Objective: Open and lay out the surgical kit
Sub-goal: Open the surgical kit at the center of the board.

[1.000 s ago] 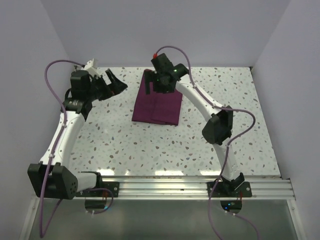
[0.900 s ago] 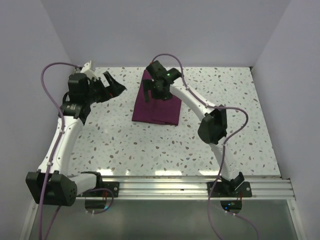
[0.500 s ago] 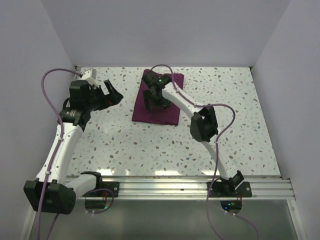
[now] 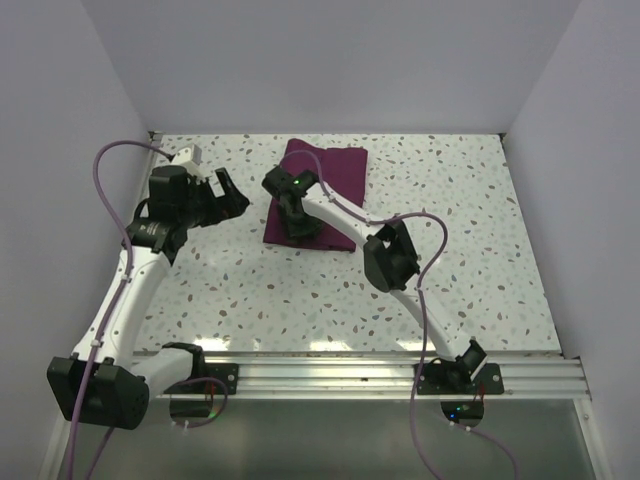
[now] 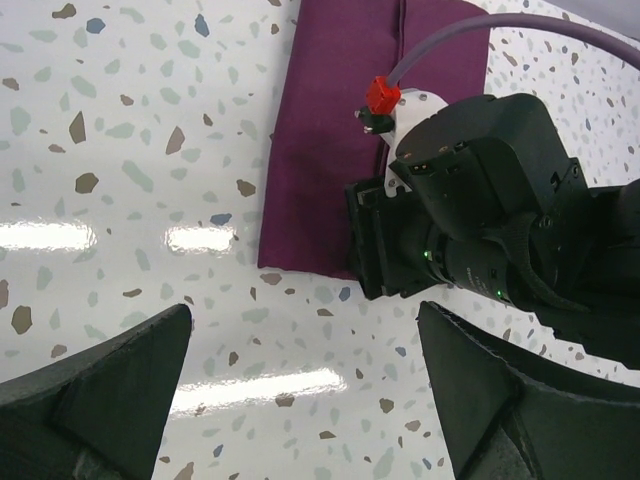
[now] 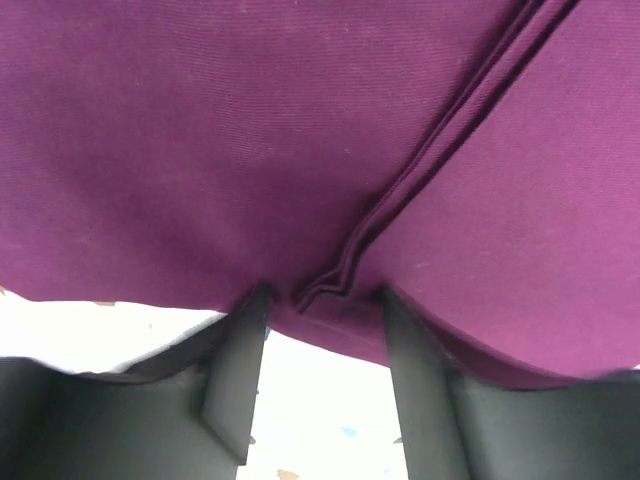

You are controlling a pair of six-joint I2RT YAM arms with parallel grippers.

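The right end effector (image 6: 325, 300) straddles a fold at the cloth wrap's (image 6: 200, 130) near edge, grip unclear; left of the wrap, the left end effector (image 5: 300, 330) gapes wide.

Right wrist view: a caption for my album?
Right gripper straddling a folded edge of the dark plum cloth wrap.

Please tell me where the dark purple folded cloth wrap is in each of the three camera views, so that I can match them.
Top external: the dark purple folded cloth wrap lies at upper centre, partly under the right arm.
Left wrist: at top centre, partly behind the right arm.
Right wrist: it fills the upper part of the picture.
Shared landmark: the right gripper at the cloth's edge nearest the arm bases.
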